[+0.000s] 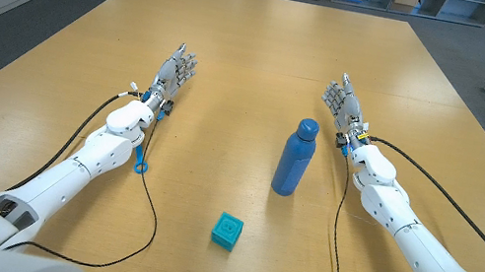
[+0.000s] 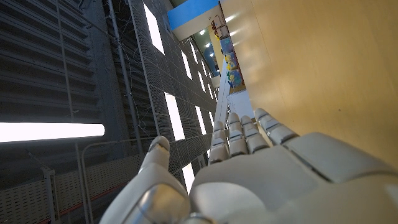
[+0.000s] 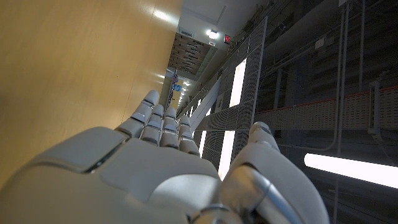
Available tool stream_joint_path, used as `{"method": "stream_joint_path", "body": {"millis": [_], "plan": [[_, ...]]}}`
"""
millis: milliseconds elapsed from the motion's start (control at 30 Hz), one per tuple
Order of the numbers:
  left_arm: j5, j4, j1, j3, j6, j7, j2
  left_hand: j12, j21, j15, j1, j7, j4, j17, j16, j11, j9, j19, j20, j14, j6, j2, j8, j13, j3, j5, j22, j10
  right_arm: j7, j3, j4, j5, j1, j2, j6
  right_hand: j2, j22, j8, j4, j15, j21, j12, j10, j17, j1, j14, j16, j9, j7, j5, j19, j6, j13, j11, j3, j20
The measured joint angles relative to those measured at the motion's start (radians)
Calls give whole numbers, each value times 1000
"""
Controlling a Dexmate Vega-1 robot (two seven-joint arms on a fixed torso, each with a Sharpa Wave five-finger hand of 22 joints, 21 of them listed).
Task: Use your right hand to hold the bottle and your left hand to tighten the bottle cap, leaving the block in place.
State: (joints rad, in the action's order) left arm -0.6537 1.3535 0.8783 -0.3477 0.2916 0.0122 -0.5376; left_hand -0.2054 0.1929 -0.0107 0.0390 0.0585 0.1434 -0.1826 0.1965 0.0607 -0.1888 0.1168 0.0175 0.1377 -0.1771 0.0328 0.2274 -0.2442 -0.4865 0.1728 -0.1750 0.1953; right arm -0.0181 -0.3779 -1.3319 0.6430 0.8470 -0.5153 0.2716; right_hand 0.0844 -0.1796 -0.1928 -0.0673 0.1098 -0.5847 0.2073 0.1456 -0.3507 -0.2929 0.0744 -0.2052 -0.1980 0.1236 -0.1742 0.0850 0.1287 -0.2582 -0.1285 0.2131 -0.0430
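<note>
Nothing grabbed yet tbh. Right hand (image 1: 341, 100) stretched out, fingers (image 3: 163, 126) straight and pressed side by side with the thumb standing off, empty. Same deal on the left hand (image 1: 173, 75): fingers (image 2: 241, 133) straight and close together, thumb apart, holding nothing. Bottle (image 1: 296, 157) upright, behind and inboard of the right fingertips, more alongside the wrist, so probably needs a pull back and a turn inward before any grasp. Cap (image 1: 308, 127) on top, can't tell how loose. Block (image 1: 227, 230) further back still, just past the bottle's base toward the left side. Biggest risk imo: swinging in with straight fingers and clipping that tall skinny bottle near the top, tipping it, maybe right onto the block. Also risky: twisting the cap before the right hand has a solid hold, spinning or toppling the whole bottle. And a low left-arm sweep across could nudge the block.
</note>
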Motion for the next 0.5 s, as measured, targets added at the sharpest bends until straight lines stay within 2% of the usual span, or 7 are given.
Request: {"method": "stream_joint_path", "body": {"millis": [233, 500], "plan": [[-5, 30, 21, 13, 6, -6, -15, -5, 0, -1, 0, -5, 0, -1, 0, -5, 0, 0, 0, 8, -5, 0, 0, 1, 0, 1, 0, 5, 13, -2, -17, -8, 8, -1, -1, 0, 0, 0, 0, 0, 0, 4, 5, 3, 0, 0, 0, 0, 0, 0, 0, 0, 0, 5, 0, 0], [-8, 48, 40, 20, 21, -3, -24, -6, 0, -2, 0, 0, 0, 1, 0, 0, 0, 4, -3, 9, -11, 0, 0, 3, 0, 1, 0, 11, 22, -1, -35, -16, 21, -3, 16, 4, 0, 0, 0, 0, 0, 4, 1, 3, -4, 0, 0, 0, 0, 0, 5, 0, 3, 10, 0, 5]]}}
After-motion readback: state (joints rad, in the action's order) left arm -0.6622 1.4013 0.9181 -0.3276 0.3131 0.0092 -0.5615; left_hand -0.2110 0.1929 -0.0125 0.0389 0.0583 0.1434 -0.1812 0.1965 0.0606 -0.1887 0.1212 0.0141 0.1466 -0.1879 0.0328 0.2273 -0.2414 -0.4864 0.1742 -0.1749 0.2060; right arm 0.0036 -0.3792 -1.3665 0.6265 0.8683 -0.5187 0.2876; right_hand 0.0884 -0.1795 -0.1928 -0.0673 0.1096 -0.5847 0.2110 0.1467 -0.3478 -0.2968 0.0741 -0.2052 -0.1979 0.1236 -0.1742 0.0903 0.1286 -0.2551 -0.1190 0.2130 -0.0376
